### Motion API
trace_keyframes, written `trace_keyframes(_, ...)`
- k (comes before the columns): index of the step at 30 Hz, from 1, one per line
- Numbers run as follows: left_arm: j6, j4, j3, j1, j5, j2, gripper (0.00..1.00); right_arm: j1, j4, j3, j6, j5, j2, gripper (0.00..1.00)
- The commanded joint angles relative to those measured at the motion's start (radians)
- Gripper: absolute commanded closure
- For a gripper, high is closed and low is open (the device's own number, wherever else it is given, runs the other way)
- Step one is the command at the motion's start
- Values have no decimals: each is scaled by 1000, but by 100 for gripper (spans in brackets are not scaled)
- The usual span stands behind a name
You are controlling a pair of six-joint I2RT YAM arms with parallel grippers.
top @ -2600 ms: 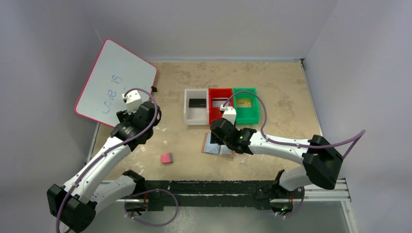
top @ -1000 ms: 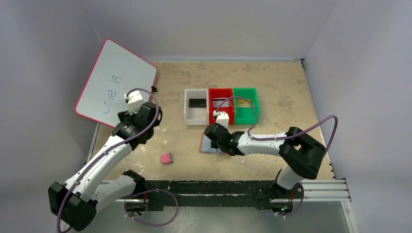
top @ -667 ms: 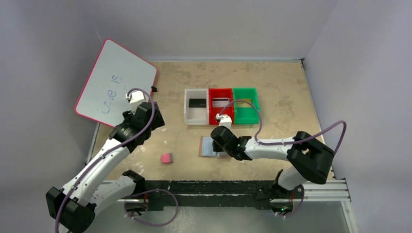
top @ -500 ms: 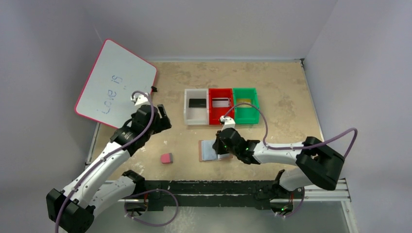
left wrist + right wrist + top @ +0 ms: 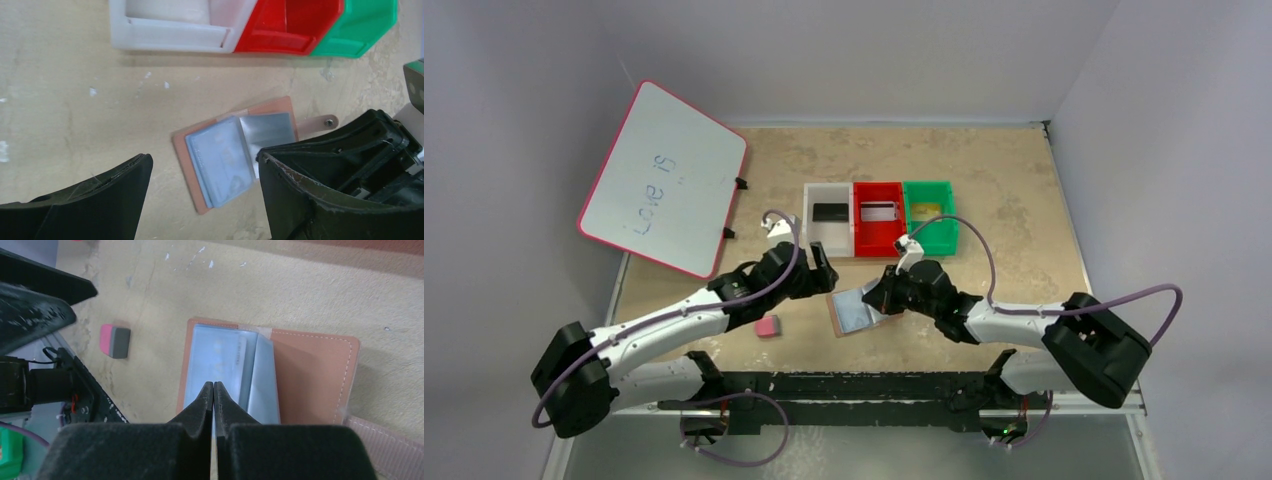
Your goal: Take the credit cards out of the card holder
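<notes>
Black card (image 5: 829, 212), silver card (image 5: 879, 211) and gold card (image 5: 927, 209) lie in the bins (image 5: 170, 39); the holder (image 5: 849, 315) lies open on the desk (image 5: 984, 180), one sleeve (image 5: 220, 360) seemingly holding another. Right tool (image 5: 214, 390) is clenched over the sleeves, left tool (image 5: 202, 160) released above.

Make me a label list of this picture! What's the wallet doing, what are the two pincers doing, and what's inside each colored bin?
holder: open on the table, blue sleeves facing up
left pincer: open, close to the holder
right pincer: shut, tips at the sleeves
white bin: black card
red bin: silver card
green bin: gold card
eraser: on the table, beside the left arm
</notes>
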Motion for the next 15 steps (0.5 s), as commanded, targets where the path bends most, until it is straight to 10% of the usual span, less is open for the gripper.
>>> trace_keyframes(1,-89,189,-4,-68,-12,60,23,-18,85,-12,29,-44,16,100)
trace_keyframes(9,-181,137,0,-160,-201,90,23,-19,-100,71,-109,51,-14,68)
trace_keyframes(15,-260,35,-19,-186,-370,14,23,-12,-185,129,-192,63,16,61)
